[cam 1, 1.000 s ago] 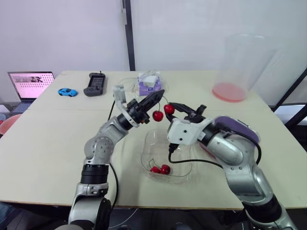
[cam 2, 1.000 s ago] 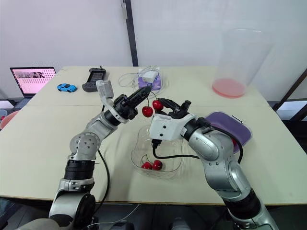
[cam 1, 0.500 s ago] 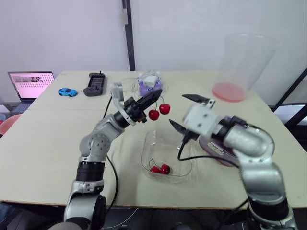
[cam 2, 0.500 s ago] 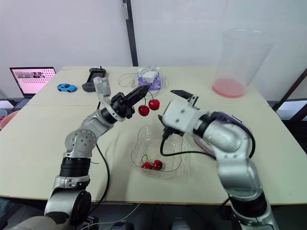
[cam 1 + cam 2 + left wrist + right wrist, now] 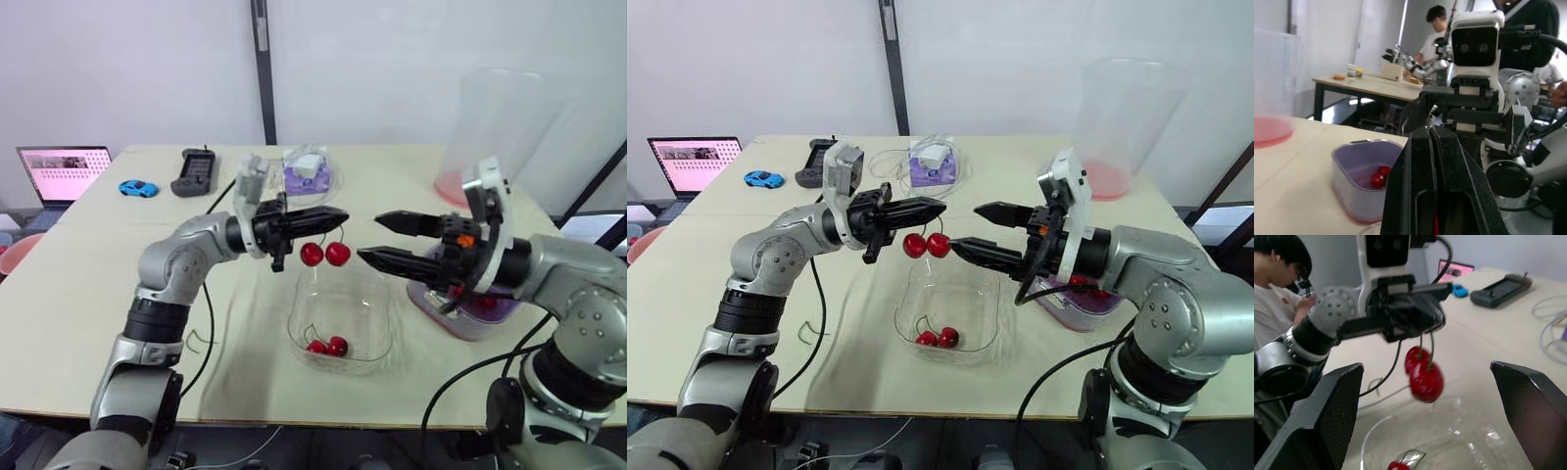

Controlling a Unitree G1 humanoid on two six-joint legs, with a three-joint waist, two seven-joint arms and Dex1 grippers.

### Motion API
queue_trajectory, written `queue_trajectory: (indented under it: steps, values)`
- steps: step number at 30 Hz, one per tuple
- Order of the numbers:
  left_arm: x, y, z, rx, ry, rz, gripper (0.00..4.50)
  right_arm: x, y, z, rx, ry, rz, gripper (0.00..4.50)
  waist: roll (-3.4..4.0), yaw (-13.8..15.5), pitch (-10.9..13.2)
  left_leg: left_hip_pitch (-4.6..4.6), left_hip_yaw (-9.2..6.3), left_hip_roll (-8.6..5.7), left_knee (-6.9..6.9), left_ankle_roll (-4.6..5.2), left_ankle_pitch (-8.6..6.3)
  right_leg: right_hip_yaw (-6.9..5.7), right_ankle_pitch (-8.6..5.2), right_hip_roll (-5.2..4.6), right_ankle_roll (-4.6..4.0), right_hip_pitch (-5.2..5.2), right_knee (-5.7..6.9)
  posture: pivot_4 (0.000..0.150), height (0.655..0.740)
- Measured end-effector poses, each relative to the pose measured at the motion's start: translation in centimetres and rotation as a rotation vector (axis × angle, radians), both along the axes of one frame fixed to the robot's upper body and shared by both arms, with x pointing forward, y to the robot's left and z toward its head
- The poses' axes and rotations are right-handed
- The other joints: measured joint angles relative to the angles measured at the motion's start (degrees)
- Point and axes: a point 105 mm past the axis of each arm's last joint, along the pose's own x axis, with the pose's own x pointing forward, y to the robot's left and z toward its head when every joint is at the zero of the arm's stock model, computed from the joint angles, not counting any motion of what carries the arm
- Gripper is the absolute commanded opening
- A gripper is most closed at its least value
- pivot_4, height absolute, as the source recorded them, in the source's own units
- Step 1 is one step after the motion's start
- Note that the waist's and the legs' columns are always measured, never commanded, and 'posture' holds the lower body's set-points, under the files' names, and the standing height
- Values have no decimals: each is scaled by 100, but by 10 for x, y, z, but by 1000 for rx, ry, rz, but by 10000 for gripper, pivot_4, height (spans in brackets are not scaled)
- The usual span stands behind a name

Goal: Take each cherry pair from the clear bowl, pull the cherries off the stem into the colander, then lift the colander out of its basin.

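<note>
I'm swinging my right gripper (image 5: 369, 237) back toward the cherry pair (image 5: 324, 254), jaws spread wide (it had pulled away). My left gripper (image 5: 340, 213) is clenching the stem above the clear bowl (image 5: 374, 296), colander (image 5: 456, 320) beside.

Soft, even light from overhead keeps the scene bright. The tabletop (image 5: 78, 294) carries only faint, diffuse shadows, the clearest just beside the clear bowl (image 5: 343, 294), whose rim catches pale glints. The laptop screen (image 5: 64, 171) glows at the tabletop's far left corner. In the right wrist view the cherry pair (image 5: 1425, 374) looks slightly smeared.
</note>
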Motion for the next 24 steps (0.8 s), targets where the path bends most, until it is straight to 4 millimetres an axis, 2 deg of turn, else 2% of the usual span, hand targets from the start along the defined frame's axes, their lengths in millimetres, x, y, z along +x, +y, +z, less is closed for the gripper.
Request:
queue_trajectory:
  steps: [3,11,14,16,17,24]
  values:
    - [-6,-3,2,0,-10,-20,0,2,6,-12,-6,30,-3,44180,0,2,0,0,2,0,2,0,0,2,0,-2,0,-1,1,1500,7332]
    - [-8,-8,0,2,4,-32,0,2,16,-15,4,22,4,44180,0,7,0,-1,0,0,2,0,0,1,0,-1,0,-1,1,1500,7332]
    - [-9,-8,0,2,2,-32,0,2,18,-15,13,31,16,36135,0,10,0,-1,0,-1,2,0,0,1,0,-1,0,-1,1,1500,7332]
    - [-9,-8,1,1,0,-33,0,2,18,-15,15,38,21,25974,0,10,0,-1,1,-1,2,0,0,1,0,-1,0,-1,0,1500,7332]
    - [-9,-9,1,0,1,-34,0,1,18,-15,16,36,23,22536,0,10,0,-1,0,0,2,0,0,1,0,-1,0,-1,0,1500,7332]
    - [-10,-10,0,-6,5,-39,0,3,16,-18,2,44,12,22536,0,8,0,-1,1,0,1,0,0,1,0,-1,0,-1,0,1500,7332]
